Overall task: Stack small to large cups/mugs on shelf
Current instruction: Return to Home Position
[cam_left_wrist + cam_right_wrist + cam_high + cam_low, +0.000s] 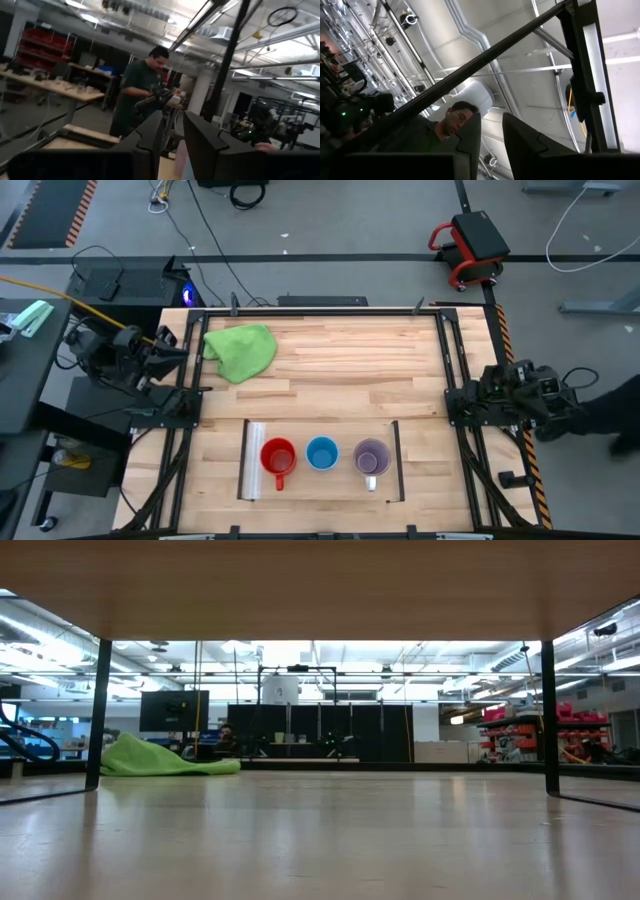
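In the high view three cups stand upright in a row on the light-wood shelf (pixel 320 485): a red mug (pixel 278 456) on the left, a light-blue cup (pixel 321 452) in the middle, a lilac mug (pixel 371 457) on the right. A silvery rail (pixel 253 461) and a thin dark rail (pixel 397 463) bound the shelf. My left gripper (pixel 178 353) (pixel 172 125) sits at the table's left edge and my right gripper (pixel 539 411) (pixel 491 125) at its right edge. Both are far from the cups, with a narrow gap between the fingers. The low view shows no cups.
A crumpled green cloth (pixel 241 350) (pixel 165 758) lies at the table's far left. Dark frame posts (pixel 97 715) stand at the table's sides. The bare wood between cloth and shelf (pixel 340 375) is free. A person (pixel 140 90) stands beyond the table.
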`<act>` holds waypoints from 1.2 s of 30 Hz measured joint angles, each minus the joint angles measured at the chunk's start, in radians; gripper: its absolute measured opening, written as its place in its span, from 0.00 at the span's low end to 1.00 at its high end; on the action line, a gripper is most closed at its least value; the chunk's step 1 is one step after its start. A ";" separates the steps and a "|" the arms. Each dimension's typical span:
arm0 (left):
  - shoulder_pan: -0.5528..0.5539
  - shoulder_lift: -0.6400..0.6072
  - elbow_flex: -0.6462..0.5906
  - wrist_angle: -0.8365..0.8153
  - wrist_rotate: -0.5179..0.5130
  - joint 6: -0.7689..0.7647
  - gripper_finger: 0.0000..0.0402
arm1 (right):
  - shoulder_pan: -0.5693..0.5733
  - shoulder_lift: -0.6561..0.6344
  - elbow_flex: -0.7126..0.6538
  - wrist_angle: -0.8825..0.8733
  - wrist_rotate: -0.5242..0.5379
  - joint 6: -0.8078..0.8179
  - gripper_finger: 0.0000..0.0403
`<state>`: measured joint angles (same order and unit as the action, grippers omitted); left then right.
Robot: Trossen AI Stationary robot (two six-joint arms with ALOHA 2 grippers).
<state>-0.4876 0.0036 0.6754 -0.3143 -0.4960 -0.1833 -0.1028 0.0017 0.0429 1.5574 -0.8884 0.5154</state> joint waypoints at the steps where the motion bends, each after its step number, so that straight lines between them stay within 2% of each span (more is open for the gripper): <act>1: 0.000 0.000 0.000 0.011 0.008 0.010 0.22 | 0.000 0.000 0.000 0.000 -0.003 0.004 0.22; 6: 0.000 0.000 -0.043 0.084 0.029 0.062 0.23 | 0.000 0.000 0.000 0.000 0.005 0.021 0.22; 13: 0.000 0.000 -0.104 0.141 0.041 0.039 0.21 | 0.000 0.001 0.000 -0.056 0.054 0.032 0.22; 20: 0.000 0.000 -0.240 0.336 0.064 0.073 0.22 | 0.000 0.001 0.000 -0.099 0.090 0.032 0.22; 27: 0.000 0.000 -0.375 0.545 0.135 0.094 0.21 | 0.000 0.001 0.000 -0.175 0.174 0.047 0.22; 36: 0.000 -0.001 -0.471 0.633 0.173 0.055 0.21 | 0.000 0.001 0.000 -0.282 0.273 0.018 0.22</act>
<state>-0.4875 0.0029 0.2041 0.3192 -0.3233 -0.1280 -0.1026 0.0025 0.0429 1.2753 -0.6156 0.5331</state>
